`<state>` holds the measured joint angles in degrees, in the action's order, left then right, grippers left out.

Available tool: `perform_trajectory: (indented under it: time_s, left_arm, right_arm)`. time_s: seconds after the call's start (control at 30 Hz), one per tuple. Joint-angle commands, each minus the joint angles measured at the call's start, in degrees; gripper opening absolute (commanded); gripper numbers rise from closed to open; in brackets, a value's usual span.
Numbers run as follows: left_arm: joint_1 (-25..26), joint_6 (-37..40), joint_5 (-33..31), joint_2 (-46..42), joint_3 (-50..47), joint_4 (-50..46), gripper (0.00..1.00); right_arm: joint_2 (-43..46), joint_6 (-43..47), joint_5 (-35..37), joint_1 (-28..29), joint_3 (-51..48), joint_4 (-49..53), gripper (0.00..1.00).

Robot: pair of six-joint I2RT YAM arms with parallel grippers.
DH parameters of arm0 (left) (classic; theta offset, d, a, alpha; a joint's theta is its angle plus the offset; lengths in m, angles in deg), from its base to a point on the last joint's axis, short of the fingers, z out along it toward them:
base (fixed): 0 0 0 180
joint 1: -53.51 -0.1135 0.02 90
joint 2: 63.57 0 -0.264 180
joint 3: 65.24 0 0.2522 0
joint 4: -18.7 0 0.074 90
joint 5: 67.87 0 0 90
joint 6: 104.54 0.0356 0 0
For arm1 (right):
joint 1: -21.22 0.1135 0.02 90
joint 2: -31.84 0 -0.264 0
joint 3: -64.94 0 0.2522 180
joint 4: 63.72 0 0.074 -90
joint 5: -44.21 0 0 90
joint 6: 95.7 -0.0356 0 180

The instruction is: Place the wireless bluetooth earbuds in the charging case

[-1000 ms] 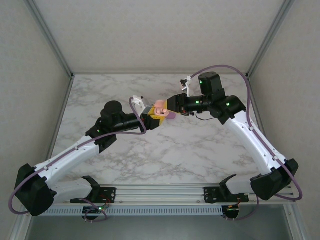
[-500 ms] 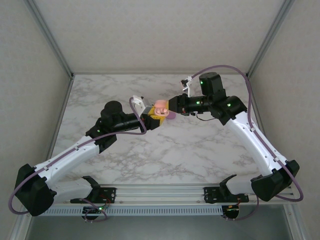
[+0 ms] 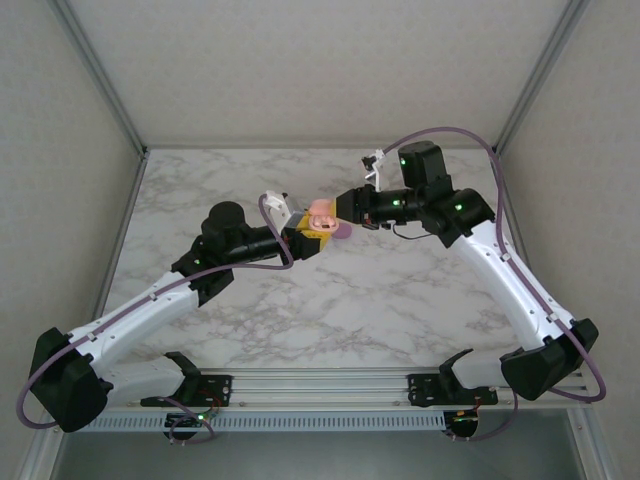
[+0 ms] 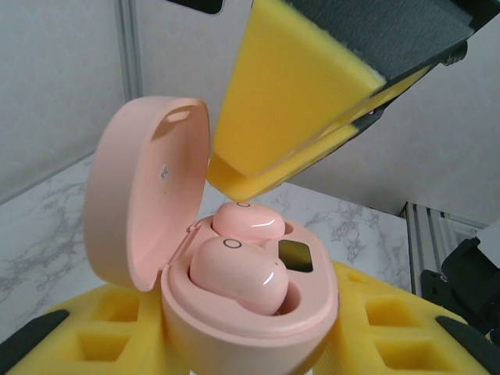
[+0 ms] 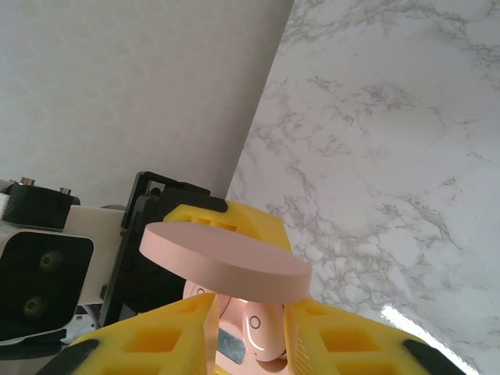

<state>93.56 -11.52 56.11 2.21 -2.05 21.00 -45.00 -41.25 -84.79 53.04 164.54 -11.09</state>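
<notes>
Apparently the right claw (image 4: 238, 181), grip unclear, is pushing on the open lid of the case (image 4: 258, 328) that the left claw (image 3: 308, 238) is grasping; next, probably lifting clear above it.

Your left arm (image 3: 145, 308) and right arm (image 3: 512, 282) have white shells on the long links and black housings at the joints, several showing small green lights (image 3: 403, 160). A purple cable (image 3: 450, 132) loops along each. The left pincer (image 3: 312, 237) and right pincer (image 3: 340, 208) carry yellow foam pads (image 4: 391, 320) with square pockets.
</notes>
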Motion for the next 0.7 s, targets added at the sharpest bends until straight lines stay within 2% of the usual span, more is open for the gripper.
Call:
perform_trajectory:
  time_s: [0.0, 0.13, 0.33, 0.53, 0.67]
  left_arm:
    - [0.73, 0.84, 0.15, -0.6, 2.1, 1.97, 0.24]
    - [0.73, 1.04, -0.61, -0.91, 2.03, 1.96, 0.24]
    - [0.73, 1.69, -1.37, -1.26, 1.88, 1.44, 0.24]
    - [0.9, 2.94, -1.9, -1.86, 1.83, 0.07, 0.24]
    - [1.15, 3.33, -1.9, -1.95, 1.67, -0.51, 0.24]
  right_arm:
    - [0.05, 1.18, 0.11, 0.38, 2.25, 0.65, 0.3]
    - [1.63, 2.12, 1.51, 0.41, 2.06, 1.71, 0.32]
    - [5.76, 3.69, 9.52, 0.28, 1.65, 4.1, 0.35]
    - [9.39, 1.8, 17.69, -0.37, -0.29, 1.21, 0.49]
    - [8.78, -0.4, 18.49, -1.05, -0.01, -0.77, 0.57]
